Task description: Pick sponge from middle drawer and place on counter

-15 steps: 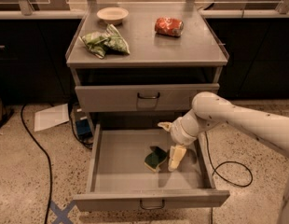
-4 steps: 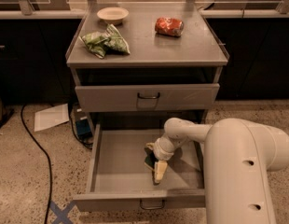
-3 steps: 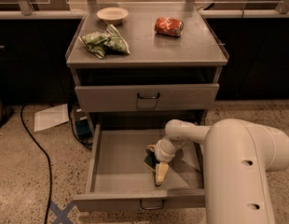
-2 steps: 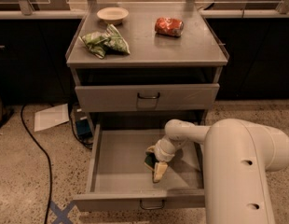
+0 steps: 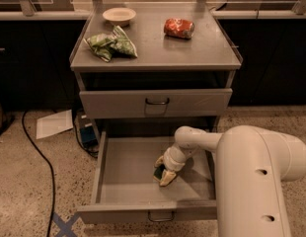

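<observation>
The middle drawer is pulled open, a shallow grey tray below the shut top drawer. The sponge shows as a small dark green patch on the drawer floor, right of centre, mostly covered by the gripper. My gripper reaches down into the drawer, with its pale fingers on either side of the sponge and closing on it. The sponge still rests low on the drawer floor. The counter is the flat grey cabinet top above.
On the counter lie green-and-white snack bags, a small pale bowl and a red-orange can. My bulky arm fills the lower right. A black cable, paper and a blue object lie on the floor at left.
Since five seconds ago the arm has swung in over the drawer and the gripper has dropped onto the sponge. In the last second the fingers have drawn slightly closer together.
</observation>
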### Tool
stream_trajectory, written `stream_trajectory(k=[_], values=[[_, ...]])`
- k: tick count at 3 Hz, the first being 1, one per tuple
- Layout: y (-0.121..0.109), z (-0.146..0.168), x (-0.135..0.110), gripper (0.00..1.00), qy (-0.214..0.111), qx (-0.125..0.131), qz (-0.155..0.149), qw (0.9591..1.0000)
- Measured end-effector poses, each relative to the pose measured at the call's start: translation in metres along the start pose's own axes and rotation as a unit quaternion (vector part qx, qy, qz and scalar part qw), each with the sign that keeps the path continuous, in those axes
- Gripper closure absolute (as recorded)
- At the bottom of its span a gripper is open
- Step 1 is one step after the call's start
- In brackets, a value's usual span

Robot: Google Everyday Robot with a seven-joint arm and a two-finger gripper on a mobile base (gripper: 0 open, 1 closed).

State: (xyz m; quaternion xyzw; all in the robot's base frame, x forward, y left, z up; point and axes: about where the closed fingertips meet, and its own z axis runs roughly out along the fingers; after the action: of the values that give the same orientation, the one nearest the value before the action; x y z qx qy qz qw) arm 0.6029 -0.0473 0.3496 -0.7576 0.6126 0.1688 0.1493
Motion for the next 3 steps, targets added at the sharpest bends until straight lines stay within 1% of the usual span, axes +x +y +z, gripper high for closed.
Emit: stream_trajectory(k=[1, 2, 3], values=[[0.002, -0.002, -0.001, 0.88, -0.003, -0.001, -0.001, 1.0], [0.01, -0.033, -0.012, 1.0, -0.003, 0.017, -0.005, 0.9998], [0.019, -0.098, -0.039, 1.0, -0.03, 0.049, -0.017, 0.9982]])
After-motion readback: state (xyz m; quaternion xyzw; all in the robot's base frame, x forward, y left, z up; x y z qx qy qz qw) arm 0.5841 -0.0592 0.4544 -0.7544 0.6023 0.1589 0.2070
